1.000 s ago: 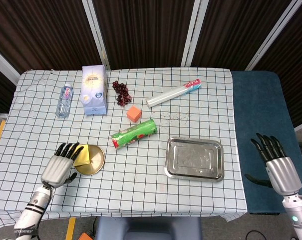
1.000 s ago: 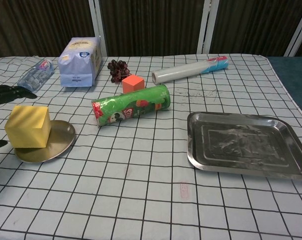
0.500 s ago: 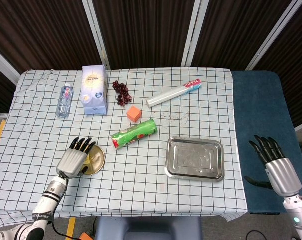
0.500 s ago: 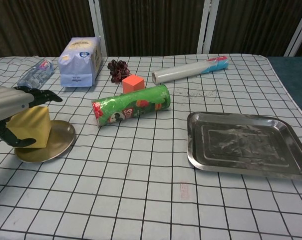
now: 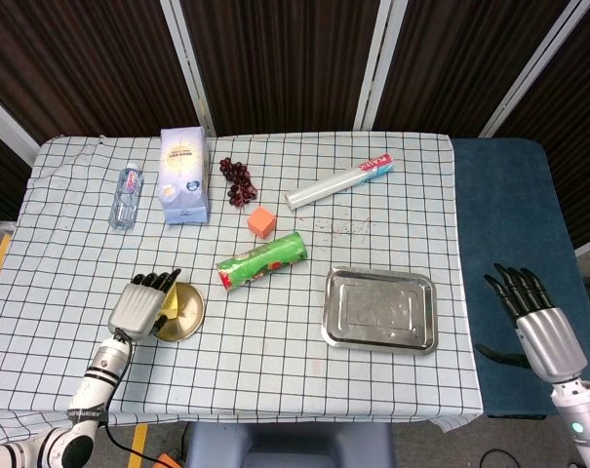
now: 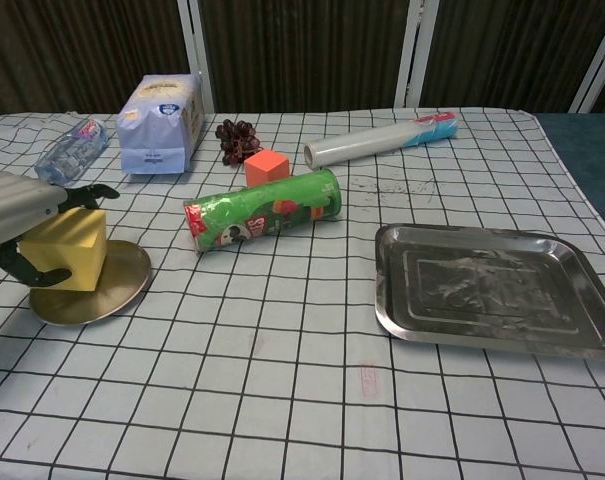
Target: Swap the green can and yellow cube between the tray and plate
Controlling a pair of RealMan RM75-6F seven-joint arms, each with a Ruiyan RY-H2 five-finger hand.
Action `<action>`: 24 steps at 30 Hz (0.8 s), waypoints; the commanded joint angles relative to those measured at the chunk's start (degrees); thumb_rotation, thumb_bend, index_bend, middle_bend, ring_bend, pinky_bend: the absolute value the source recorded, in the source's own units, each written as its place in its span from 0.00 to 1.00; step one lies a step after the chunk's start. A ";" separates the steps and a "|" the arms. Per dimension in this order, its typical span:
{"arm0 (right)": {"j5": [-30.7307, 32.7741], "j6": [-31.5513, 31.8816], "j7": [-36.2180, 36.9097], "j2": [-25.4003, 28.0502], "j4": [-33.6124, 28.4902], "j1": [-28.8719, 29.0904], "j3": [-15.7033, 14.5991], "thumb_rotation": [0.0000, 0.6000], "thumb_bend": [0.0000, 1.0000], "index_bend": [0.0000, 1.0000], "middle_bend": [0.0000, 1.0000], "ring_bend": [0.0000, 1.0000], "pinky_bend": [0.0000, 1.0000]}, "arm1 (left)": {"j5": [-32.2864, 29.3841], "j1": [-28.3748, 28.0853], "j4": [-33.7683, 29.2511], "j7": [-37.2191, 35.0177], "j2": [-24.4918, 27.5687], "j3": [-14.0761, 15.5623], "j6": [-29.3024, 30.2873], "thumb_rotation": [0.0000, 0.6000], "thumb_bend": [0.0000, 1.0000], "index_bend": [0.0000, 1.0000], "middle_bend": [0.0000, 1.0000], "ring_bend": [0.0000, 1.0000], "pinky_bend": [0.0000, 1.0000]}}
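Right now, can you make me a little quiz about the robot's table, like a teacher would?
1. True or false: the green can is standing upright inside the tray.
2. Which hand is around the yellow cube? A) left hand B) right hand
3. Fill in the missing word: the yellow cube is over the gold ____.

Key
1. False. It lies on its side on the cloth, and the tray holds nothing.
2. A. The right hand hangs off to the side past the cloth edge, holding nothing.
3. plate
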 commanded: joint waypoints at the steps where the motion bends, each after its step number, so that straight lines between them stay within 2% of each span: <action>1: -0.09 -0.11 0.04 0.00 -0.03 -0.07 0.09 1.00 0.02 0.00 0.00 0.00 0.00 | 3.53 0.22 1.21 -2.17 -0.79 0.77 2.29 1.00 0.38 0.05 0.36 0.38 0.48; 4: -0.54 -0.02 0.38 0.06 -0.11 -0.21 0.17 1.00 0.02 0.00 0.00 0.00 0.00 | 8.15 0.26 0.20 -3.01 -1.24 1.93 4.63 1.00 0.39 0.12 0.43 0.46 0.57; 10: -1.54 0.37 1.73 0.64 -0.57 -0.58 0.10 1.00 0.02 0.00 0.00 0.00 0.00 | 12.09 -0.96 -3.52 -1.31 -3.55 2.35 5.52 1.00 0.39 0.15 0.44 0.46 0.59; 17: -2.92 0.74 3.13 1.69 -0.90 -1.00 -0.32 1.00 0.02 0.00 0.00 0.00 0.00 | 8.99 -2.99 -6.16 4.83 -11.32 0.49 4.02 1.00 0.39 0.15 0.44 0.47 0.59; 24: -4.37 1.04 5.05 3.16 -1.47 -1.30 -0.96 1.00 0.02 0.00 0.00 0.00 0.00 | 3.73 -3.32 -7.37 11.10 -15.06 0.65 3.18 1.00 0.39 0.15 0.42 0.45 0.59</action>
